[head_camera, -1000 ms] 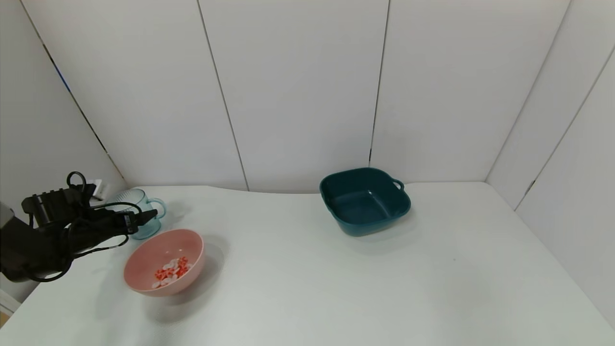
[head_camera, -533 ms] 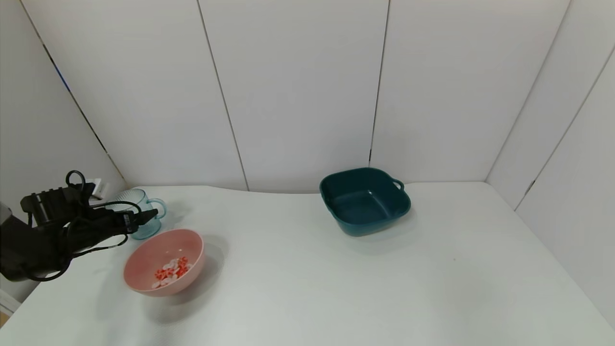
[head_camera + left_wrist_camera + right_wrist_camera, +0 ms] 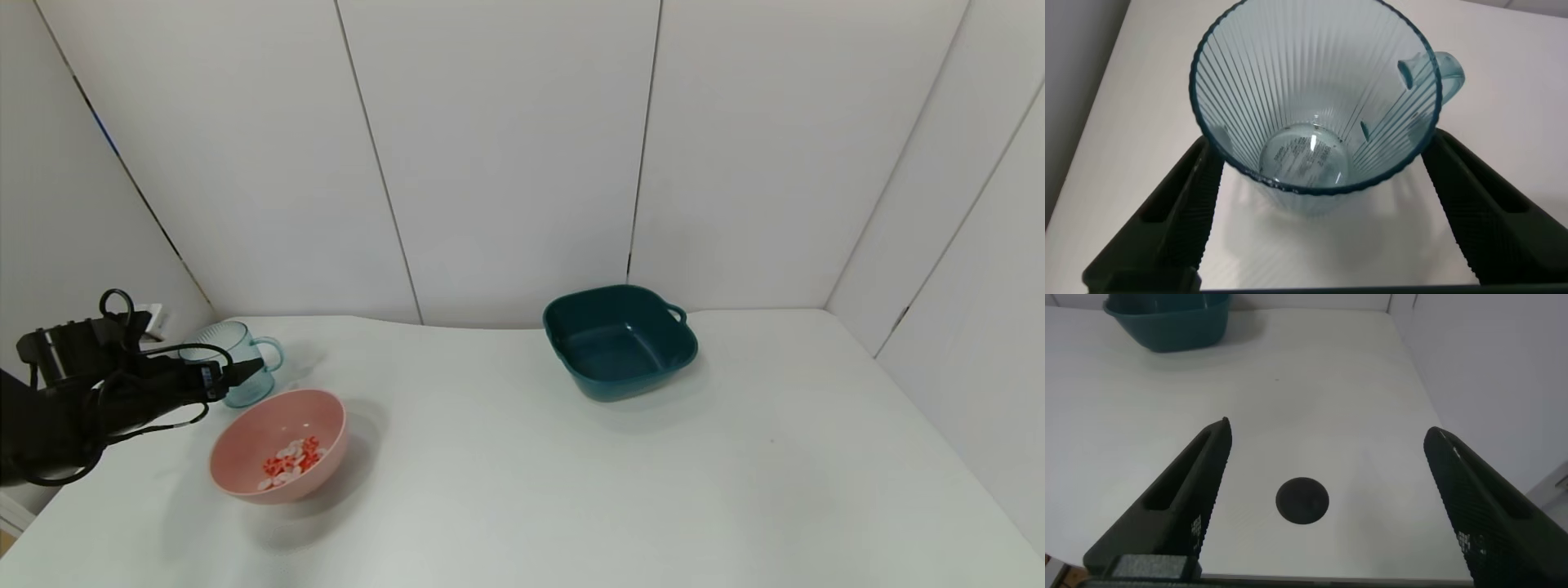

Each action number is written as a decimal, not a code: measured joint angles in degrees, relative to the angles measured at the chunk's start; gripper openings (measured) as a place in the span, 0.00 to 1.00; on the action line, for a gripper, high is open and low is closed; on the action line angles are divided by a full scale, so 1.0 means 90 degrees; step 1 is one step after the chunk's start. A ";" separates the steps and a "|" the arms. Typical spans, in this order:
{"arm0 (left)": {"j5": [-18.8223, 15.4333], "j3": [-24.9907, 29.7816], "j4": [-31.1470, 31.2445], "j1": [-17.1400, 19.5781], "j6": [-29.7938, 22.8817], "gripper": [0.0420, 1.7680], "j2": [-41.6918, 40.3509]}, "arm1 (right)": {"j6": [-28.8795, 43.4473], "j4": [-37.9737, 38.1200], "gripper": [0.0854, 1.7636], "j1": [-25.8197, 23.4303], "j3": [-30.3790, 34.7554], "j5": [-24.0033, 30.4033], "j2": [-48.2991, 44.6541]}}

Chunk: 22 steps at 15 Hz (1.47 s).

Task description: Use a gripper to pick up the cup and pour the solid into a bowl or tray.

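**Empty cup stood upright between the spread fingers of the left tool**

The cup [image 3: 234, 359] stood upright on the counter [image 3: 522, 474] near its far left corner, its loop handle turned toward the teal tray. Seen from the left wrist, the cup [image 3: 1315, 106] was empty, its ribbed wall and clear base showing nothing inside. The left tool [image 3: 1327, 216] was spread wide, with one finger [image 3: 1180, 216] on each side of the cup, but it gripped nothing. From the head camera the left tool [image 3: 233, 374] reached in from the left edge, its tip in front of the cup's lower wall.

Just beside that tool, on the side nearer the robot, sat the pink bowl [image 3: 245, 445], apart from the cup. The solid [image 3: 290, 461] lay in the bottom of the bowl as a small heap of red and white pieces.

Well away to the right of the left tool rested the dark teal tray [image 3: 620, 339], near the back wall.

The right tool [image 3: 1327, 506] hung over bare counter with its fingers spread wide apart, holding nothing; a dark round spot [image 3: 1302, 500] lay on the counter beneath it, and the teal tray [image 3: 1167, 318] showed farther off.
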 joint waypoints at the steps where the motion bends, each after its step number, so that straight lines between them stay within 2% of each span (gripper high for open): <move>1: 0.0001 0.0119 0.0000 0.0020 0.0001 0.96 -0.0115 | 0.0000 -0.0003 0.97 0.0003 0.0000 0.0003 0.0000; 6: 0.0016 0.0853 0.0051 0.0112 0.0014 0.96 -0.1008 | 0.0000 -0.0018 0.97 0.0003 0.0007 0.0000 -0.0022; 8: 0.0038 0.1084 0.0389 0.0149 0.0024 0.96 -0.1543 | 0.0008 -0.0039 0.97 0.0003 0.0009 0.0000 -0.0022; 14: 0.0065 0.1375 0.2165 0.0241 0.0041 0.97 -0.3598 | 0.0023 -0.0116 0.97 -0.0003 0.0026 0.0000 -0.0022; 17: 0.0050 0.1579 0.2388 0.0248 0.0056 0.97 -0.4418 | 0.0026 -0.0146 0.97 -0.0005 0.0037 0.0000 -0.0022; 22: -0.0088 0.2407 0.2625 0.0238 0.0153 0.97 -0.5850 | 0.0028 -0.0146 0.97 -0.0003 0.0037 0.0000 -0.0022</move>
